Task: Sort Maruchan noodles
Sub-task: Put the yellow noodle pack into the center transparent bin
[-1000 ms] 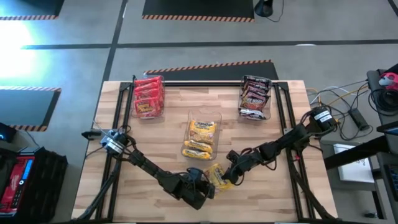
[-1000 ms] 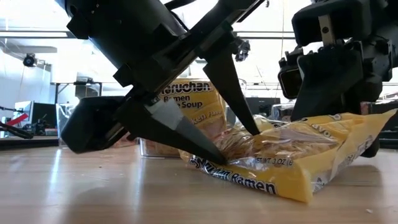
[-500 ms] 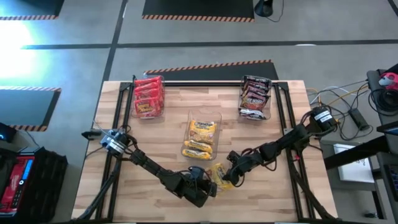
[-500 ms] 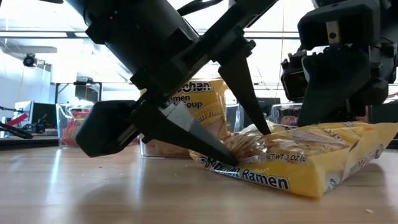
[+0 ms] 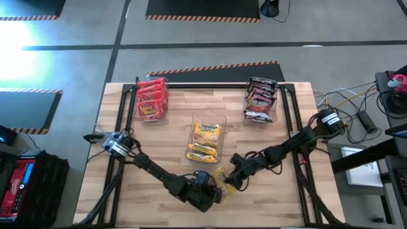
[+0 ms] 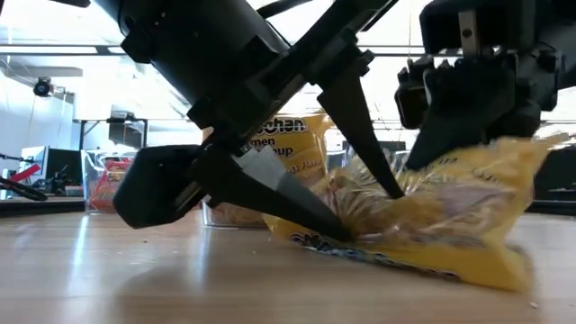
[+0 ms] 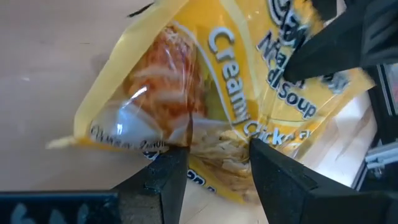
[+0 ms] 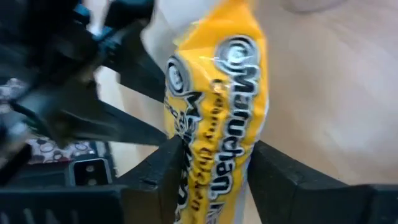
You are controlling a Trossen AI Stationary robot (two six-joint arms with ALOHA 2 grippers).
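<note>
Lifted now at its far end, the yellow noodle packet (image 6: 423,216) is clenched by both my left gripper (image 5: 213,193) and right gripper (image 5: 230,180) near the table's front edge; next, one must release.

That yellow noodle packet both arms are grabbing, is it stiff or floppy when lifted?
Probably floppy at its edges: the yellow packet bends, one end raised by the right gripper while the other stays on the table. The crinkly wrapper looks slippery. The noodle block showing through seems brittle where the left gripper pinches.

"Creamy Chick…" and "Soup" on the yellow packet (image 7: 205,118), "Ramen Soup" on a yellow packet behind (image 6: 292,153)
</note>
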